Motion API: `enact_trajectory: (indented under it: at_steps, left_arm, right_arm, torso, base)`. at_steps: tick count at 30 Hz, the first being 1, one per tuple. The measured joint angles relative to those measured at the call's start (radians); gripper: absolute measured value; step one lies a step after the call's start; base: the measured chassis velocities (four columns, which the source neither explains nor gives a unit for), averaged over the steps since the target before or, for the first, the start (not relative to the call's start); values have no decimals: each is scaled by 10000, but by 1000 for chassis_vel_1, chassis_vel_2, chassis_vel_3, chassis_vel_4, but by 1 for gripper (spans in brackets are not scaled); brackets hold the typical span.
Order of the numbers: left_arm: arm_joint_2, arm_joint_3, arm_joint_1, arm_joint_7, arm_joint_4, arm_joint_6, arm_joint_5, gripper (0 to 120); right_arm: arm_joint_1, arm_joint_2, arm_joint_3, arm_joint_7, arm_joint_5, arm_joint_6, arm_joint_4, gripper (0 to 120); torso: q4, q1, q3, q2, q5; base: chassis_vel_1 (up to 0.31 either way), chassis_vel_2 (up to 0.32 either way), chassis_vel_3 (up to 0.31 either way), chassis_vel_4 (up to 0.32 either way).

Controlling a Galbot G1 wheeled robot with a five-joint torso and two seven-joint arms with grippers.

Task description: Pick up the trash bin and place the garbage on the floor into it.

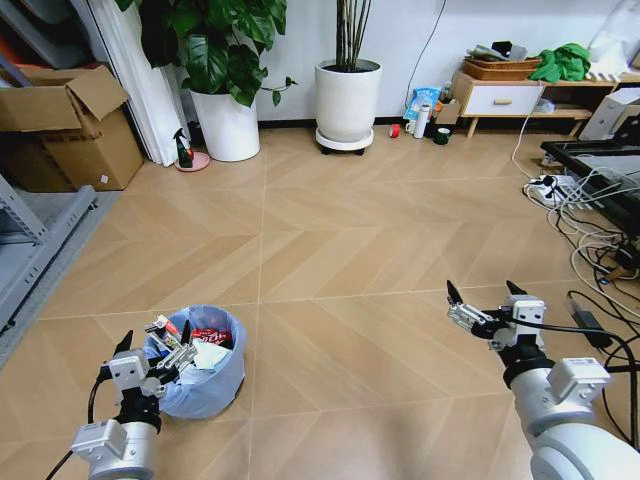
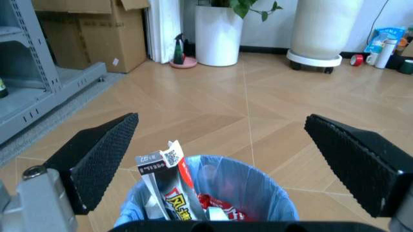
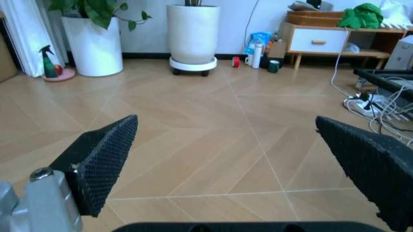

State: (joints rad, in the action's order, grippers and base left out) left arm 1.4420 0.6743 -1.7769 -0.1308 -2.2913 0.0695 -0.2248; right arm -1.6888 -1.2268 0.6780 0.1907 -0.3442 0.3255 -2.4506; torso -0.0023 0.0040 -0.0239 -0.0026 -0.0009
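From my seat, the floor [image 1: 340, 250] ahead looks clear of litter, though I can't vouch for what lies outside the frame. The trash bin [image 1: 205, 385] stands on the floor at my lower left, and the garbage [image 2: 174, 193] sits inside it, so I judge the job nearly finished. The left gripper [image 1: 156, 354] hangs over the bin's near rim with jaws spread, holding nothing. The right gripper [image 1: 485, 293] hovers over bare floor, also spread wide.
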Motion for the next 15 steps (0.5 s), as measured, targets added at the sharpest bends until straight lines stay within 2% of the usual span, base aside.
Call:
enact_trajectory:
  at_steps: [15]
  left_arm:
    - [-2, 3, 1, 0, 12, 11, -13, 100]
  right_arm:
    - [6, 7, -10, -9, -8, -12, 14, 100]
  torso:
    - [0, 0, 0, -1, 0]
  base:
    - [0, 0, 0, 0]
